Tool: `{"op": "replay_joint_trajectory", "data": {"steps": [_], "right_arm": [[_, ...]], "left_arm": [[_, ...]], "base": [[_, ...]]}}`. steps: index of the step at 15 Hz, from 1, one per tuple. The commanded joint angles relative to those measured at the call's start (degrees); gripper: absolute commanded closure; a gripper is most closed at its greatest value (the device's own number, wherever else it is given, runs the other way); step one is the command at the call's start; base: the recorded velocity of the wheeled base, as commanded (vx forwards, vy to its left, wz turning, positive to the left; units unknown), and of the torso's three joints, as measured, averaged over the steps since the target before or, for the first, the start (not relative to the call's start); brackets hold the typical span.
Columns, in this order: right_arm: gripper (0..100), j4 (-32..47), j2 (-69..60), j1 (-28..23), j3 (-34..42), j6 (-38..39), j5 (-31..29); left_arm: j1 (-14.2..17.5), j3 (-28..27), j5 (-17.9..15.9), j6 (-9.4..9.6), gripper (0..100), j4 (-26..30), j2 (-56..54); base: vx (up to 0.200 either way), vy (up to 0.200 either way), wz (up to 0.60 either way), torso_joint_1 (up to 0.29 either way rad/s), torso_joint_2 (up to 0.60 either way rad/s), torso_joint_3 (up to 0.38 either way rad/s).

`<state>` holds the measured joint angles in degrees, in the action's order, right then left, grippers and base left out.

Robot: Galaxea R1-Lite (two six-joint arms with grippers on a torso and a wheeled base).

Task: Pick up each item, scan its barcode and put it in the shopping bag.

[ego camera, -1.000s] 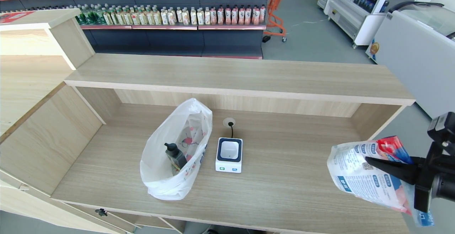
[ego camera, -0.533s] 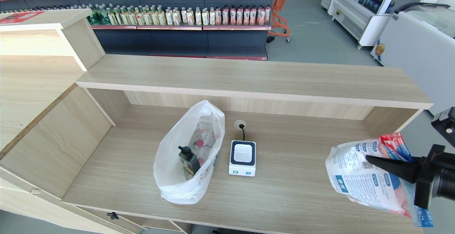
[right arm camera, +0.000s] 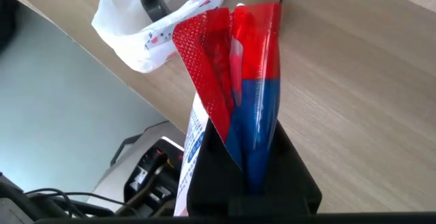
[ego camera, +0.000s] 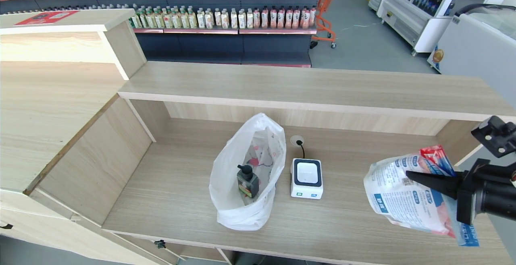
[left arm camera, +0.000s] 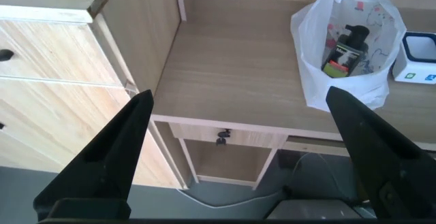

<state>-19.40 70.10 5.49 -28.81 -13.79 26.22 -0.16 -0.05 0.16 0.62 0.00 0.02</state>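
Head view: pump bottle [ego camera: 247, 181] already in the shopping bag [ego camera: 231, 200] just left of the scanner [ego camera: 307, 177]; right gripper [ego camera: 419, 178] clamps a packet [ego camera: 403, 202] well right of it, apparently unscanned. Left wrist view: left gripper [left arm camera: 238, 94] spread, empty. Right wrist view: packet pinched fast.

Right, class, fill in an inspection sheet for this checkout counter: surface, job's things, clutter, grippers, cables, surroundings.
Surface: pale wooden counter with a raised ledge behind.
Job's things: white shopping bag stands open on the counter, a dark pump bottle inside; scanner beside the bag; printed packet held in the air over the counter's right end.
Clutter: nothing seen.
Grippers: right gripper shut on the packet; left gripper empty, jaws open, off the counter's left front.
Cables: black cable runs from the scanner to a round hole behind it.
Surroundings: shelves of bottles, an orange trolley, glass-door fridges.
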Motion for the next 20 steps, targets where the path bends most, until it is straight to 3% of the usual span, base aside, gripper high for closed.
{"op": "replay_joint_trajectory", "data": {"steps": [1,6,11,17,20], "right_arm": [[100,-0.12,1.62,0.05,-0.02,-0.01,-0.03],[100,-1.26,8.21,-0.92,-0.64,-5.72,-1.52],[100,-8.11,14.54,-0.56,-0.99,-10.03,-1.61],[100,-13.21,23.33,-1.18,-0.81,-25.24,-0.82],[100,-17.52,27.81,-1.62,-0.99,-33.94,3.31]], "left_arm": [[-0.02,-0.04,0.02,0.08,0,0.00,-0.02],[-0.02,-0.04,0.02,0.26,0,0.00,-0.02],[-0.02,0.05,0.02,-0.18,0,0.00,0.06],[-0.02,-0.04,0.02,-0.18,0,0.00,0.06],[-0.02,0.05,0.02,-0.18,0,0.00,-0.02]], "base": [[0.000,0.200,0.00,-0.002,0.00,-0.002],[0.080,0.040,0.00,0.004,0.00,-0.001],[0.160,0.000,0.00,-0.004,0.00,0.002],[0.000,0.000,0.00,0.000,0.00,0.000],[0.000,0.000,0.00,0.000,0.00,0.000]]}}
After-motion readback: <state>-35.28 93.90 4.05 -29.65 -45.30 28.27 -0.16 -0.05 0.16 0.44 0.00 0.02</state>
